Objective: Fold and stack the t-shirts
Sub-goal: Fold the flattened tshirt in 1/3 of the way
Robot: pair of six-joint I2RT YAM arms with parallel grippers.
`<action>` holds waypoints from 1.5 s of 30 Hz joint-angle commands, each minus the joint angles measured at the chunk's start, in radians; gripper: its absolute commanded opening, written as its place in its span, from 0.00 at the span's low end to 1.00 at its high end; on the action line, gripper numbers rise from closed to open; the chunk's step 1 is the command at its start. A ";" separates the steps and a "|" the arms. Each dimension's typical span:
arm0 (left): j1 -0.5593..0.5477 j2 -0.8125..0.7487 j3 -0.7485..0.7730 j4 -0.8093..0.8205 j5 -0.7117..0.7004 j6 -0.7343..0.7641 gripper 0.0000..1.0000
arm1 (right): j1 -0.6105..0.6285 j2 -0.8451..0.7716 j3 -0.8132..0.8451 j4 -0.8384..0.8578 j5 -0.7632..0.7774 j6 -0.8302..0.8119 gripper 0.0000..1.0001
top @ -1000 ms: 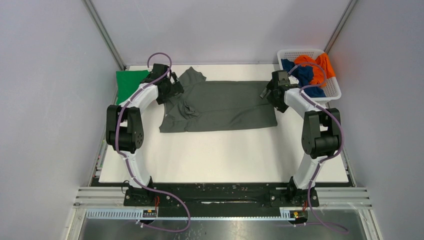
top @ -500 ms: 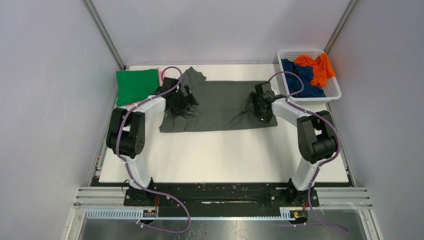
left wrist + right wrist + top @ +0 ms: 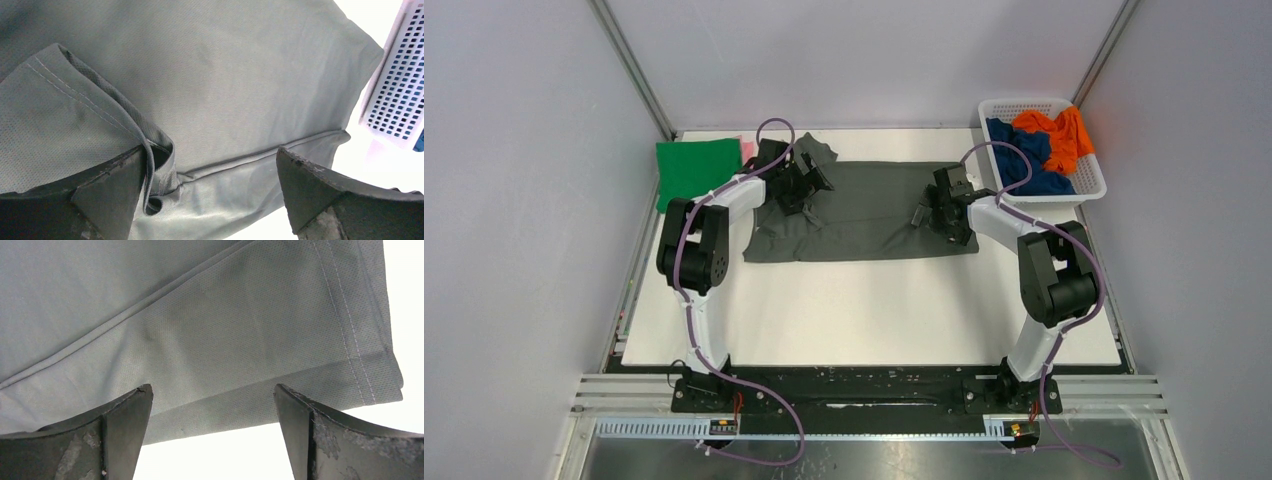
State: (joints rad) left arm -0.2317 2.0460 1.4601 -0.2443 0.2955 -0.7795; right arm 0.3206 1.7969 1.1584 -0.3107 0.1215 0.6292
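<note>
A dark grey t-shirt (image 3: 864,215) lies spread flat across the middle of the table. My left gripper (image 3: 810,184) hovers open over its left end by the sleeve. In the left wrist view the left gripper (image 3: 211,150) has a folded sleeve edge (image 3: 155,150) against its left finger. Open too, my right gripper (image 3: 922,212) hangs over the shirt's right part. The right wrist view shows the right gripper (image 3: 212,387) straddling the near edge of the dark grey t-shirt (image 3: 225,330). A folded green t-shirt (image 3: 697,168) lies on a pink t-shirt (image 3: 747,150) at the back left.
A white lattice basket (image 3: 1024,103) at the back right corner holds a crumpled orange t-shirt (image 3: 1060,130) and a navy blue t-shirt (image 3: 1024,152). The basket (image 3: 395,90) also shows in the left wrist view. White walls close in the table on three sides.
Both arms have swung inward over the dark grey shirt. The left gripper moved right, uncovering more of the green shirt. The right gripper came left and nearer from the shirt's right edge. Both stayed open.
</note>
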 commanded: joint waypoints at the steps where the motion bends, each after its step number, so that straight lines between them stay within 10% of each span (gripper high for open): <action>1: -0.004 0.028 0.084 -0.014 0.015 -0.015 0.99 | -0.003 0.008 0.049 -0.024 0.049 -0.025 0.99; 17: -0.005 0.027 0.073 -0.263 -0.187 0.076 0.99 | -0.003 0.122 0.067 -0.042 -0.027 -0.018 0.99; 34: -0.004 -0.308 -0.267 -0.180 -0.257 0.103 0.99 | -0.010 -0.101 -0.170 0.008 -0.028 0.006 1.00; 45: 0.018 -0.249 -0.372 -0.130 -0.195 0.072 0.99 | -0.021 -0.091 -0.143 0.163 -0.058 0.019 1.00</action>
State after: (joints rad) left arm -0.2230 1.7973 1.1233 -0.4061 0.1078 -0.6971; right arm 0.3115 1.7226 1.0069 -0.2413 0.0837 0.6277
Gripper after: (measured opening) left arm 0.989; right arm 0.993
